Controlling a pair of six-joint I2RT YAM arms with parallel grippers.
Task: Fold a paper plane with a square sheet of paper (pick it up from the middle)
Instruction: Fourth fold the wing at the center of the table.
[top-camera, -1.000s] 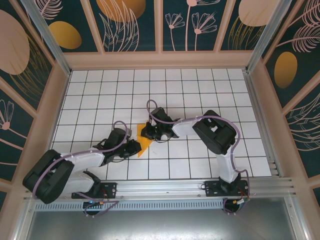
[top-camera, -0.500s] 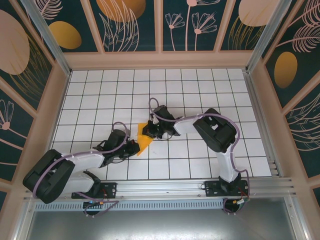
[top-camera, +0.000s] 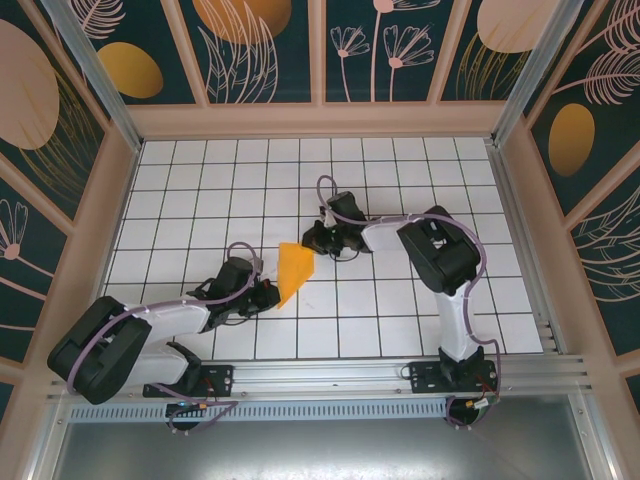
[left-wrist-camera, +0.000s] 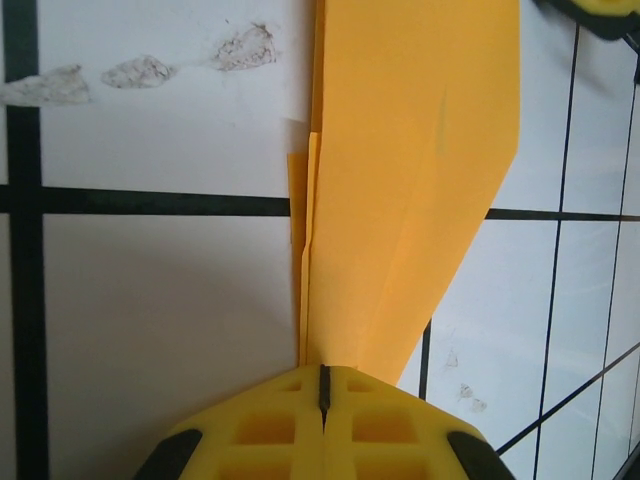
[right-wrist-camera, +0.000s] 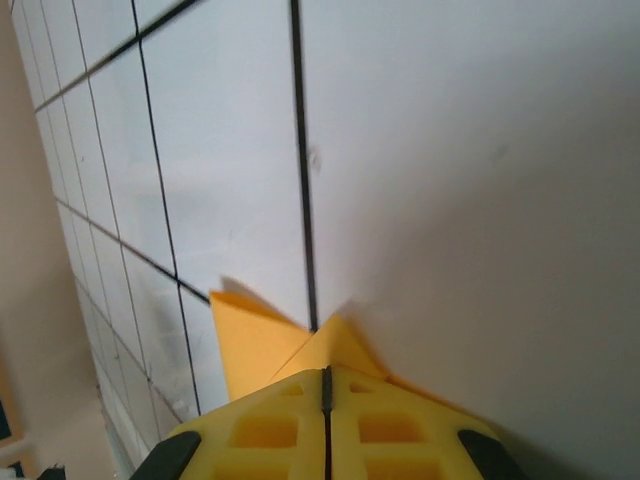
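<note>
The folded orange-yellow paper (top-camera: 293, 270) is near the middle of the gridded table (top-camera: 400, 170), spanning the gap between the two arms. Its near tip is clamped in the left end effector (top-camera: 270, 294) with the pads pressed together on it. The right end effector (top-camera: 311, 240) is by the far corner, slightly open and not clamped on the paper.

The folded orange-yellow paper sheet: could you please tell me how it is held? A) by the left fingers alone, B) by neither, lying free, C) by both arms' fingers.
A: the left fingers alone pinch an end of the folded orange-yellow paper sheet.
</note>
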